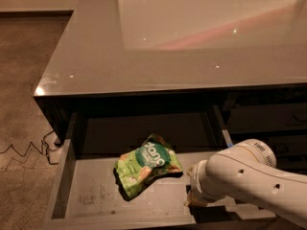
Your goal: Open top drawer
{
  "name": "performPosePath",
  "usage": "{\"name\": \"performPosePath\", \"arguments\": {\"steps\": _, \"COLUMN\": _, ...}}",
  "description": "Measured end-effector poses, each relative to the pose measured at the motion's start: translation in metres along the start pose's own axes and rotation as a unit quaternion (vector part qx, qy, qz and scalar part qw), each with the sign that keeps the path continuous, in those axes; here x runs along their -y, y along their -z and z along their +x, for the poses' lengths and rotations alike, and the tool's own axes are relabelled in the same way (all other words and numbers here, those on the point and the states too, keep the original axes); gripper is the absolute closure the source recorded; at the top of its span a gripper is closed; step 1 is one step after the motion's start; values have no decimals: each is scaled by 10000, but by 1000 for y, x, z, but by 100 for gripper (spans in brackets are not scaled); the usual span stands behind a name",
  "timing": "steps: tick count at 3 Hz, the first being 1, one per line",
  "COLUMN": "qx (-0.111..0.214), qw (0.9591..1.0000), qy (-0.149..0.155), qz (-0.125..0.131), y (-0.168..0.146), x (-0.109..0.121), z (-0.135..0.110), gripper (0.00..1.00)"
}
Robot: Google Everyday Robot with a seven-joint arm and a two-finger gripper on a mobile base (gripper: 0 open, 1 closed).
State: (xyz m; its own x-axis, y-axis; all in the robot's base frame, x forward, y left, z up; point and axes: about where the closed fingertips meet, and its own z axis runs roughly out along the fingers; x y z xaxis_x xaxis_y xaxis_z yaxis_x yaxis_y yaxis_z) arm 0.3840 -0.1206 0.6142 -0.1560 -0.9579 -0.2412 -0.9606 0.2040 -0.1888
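Below the countertop (144, 56), the top drawer (91, 195) stands pulled well out, with a green snack bag (146, 169) on its scuffed floor. Farthest from the countertop, at the drawer's front edge, the gripper (192, 201) sits tucked under the white arm (244, 176). I cannot tell whether it is closed on anything. The opening looks nearly done, so the next move calls for backing straight off.
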Motion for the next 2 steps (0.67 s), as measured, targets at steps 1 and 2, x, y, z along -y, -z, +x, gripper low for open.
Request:
{"name": "performPosePath", "arguments": {"steps": 1, "qx": 0, "qw": 10000, "qy": 0, "qz": 0, "y": 0, "x": 0, "z": 0, "gripper": 0}}
{"name": "performPosePath", "arguments": {"steps": 2, "qx": 0, "qw": 10000, "qy": 0, "qz": 0, "y": 0, "x": 0, "z": 0, "gripper": 0}}
